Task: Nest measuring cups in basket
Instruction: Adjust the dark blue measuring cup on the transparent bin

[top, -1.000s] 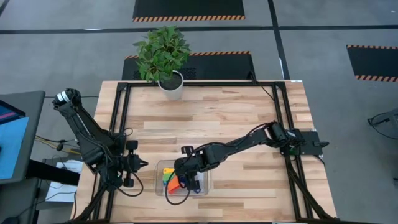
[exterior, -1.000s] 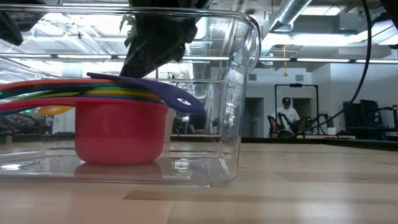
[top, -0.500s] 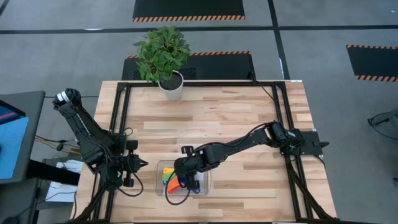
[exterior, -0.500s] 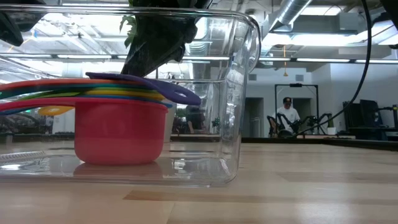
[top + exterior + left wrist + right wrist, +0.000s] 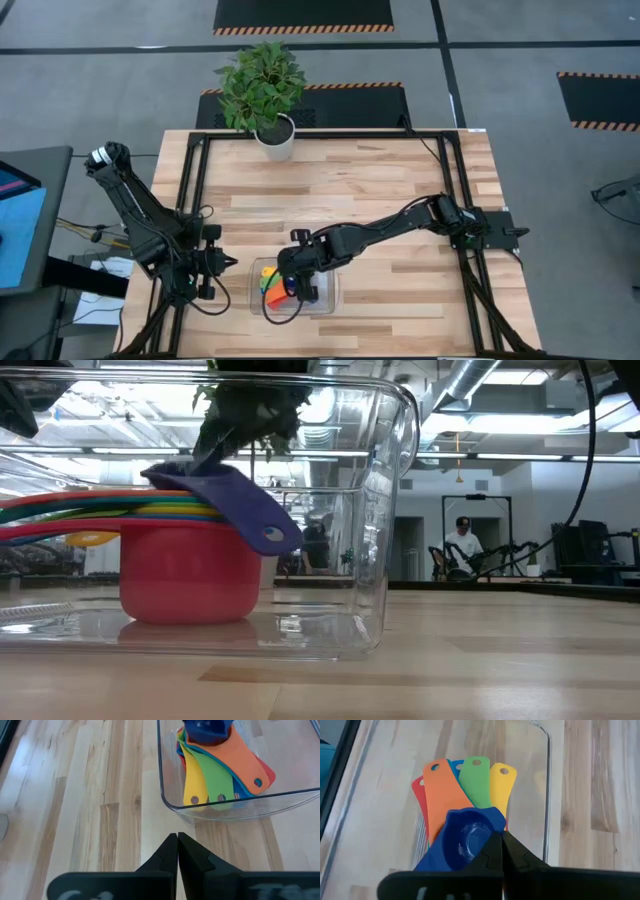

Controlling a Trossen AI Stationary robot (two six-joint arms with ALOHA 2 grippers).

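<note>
high view: the right gripper (image 5: 297, 290) reaches over the clear basket (image 5: 328, 303) at the desk's (image 5: 380, 200) 6 o'clock edge, hiding most of the measuring cups (image 5: 270, 283) nested inside; the left gripper (image 5: 232, 262) waits at the basket's 9 o'clock, apart from it. a potted plant (image 5: 262, 85) stands at 12 o'clock.

low view: the dark blue cup (image 5: 232, 503) tilts atop the stack on the red cup (image 5: 192, 572); a person (image 5: 462, 548) sits far behind.

left wrist view: jaws clenched, grasping nothing; orange, green and yellow handles fan out.

right wrist view: jaws clenched beside the dark blue cup's bowl; whether they pinch it, cannot tell.
</note>
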